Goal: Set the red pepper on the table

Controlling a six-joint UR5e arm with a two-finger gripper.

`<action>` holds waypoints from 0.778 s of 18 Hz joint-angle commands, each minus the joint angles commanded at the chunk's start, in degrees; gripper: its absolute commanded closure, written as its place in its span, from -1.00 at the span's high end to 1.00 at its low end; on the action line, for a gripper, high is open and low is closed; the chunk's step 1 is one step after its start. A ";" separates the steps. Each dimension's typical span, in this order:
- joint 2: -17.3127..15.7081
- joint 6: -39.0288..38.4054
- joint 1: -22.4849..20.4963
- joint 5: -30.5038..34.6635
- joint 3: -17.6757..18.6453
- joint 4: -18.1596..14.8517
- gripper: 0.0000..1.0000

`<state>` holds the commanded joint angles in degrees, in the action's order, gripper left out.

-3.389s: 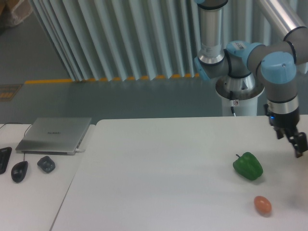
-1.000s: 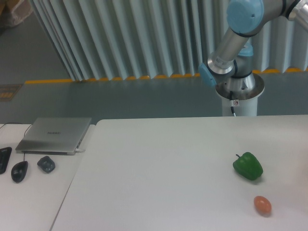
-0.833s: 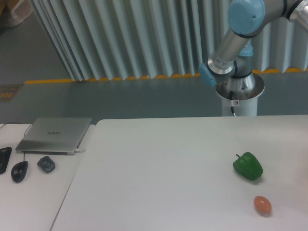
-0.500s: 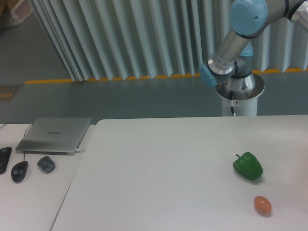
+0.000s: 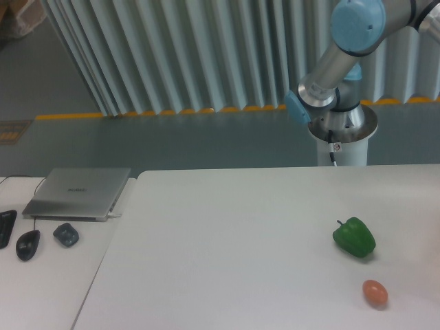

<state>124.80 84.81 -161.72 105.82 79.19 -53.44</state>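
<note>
The red pepper is out of view. The large white table (image 5: 227,247) fills the lower middle and right of the camera view. A green bell pepper (image 5: 355,238) lies on it at the right, and a small orange egg-shaped thing (image 5: 375,293) lies in front of it. Only the arm's upper links show: a blue elbow joint (image 5: 357,22) at the top right and a link (image 5: 328,69) running down to the base. The gripper is beyond the right edge of the frame.
A separate white desk (image 5: 41,275) at the left holds a closed laptop (image 5: 78,193), a black mouse (image 5: 27,244) and a small dark object (image 5: 65,234). The robot's base pedestal (image 5: 342,137) stands behind the table. Pleated curtains hang at the back.
The arm has swung down and to the right, taking the gripper that hung over the table's right edge out of the frame. Over the last second the elbow drifted slightly right. The peppers have not moved.
</note>
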 joint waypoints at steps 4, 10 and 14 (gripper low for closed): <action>0.09 -0.44 0.00 0.09 0.00 -0.09 0.32; 0.09 -0.44 0.00 0.70 -1.05 -0.61 -0.02; -1.05 -0.97 0.09 0.53 -1.67 -3.51 -0.04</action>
<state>123.75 83.85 -161.63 106.35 77.52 -56.95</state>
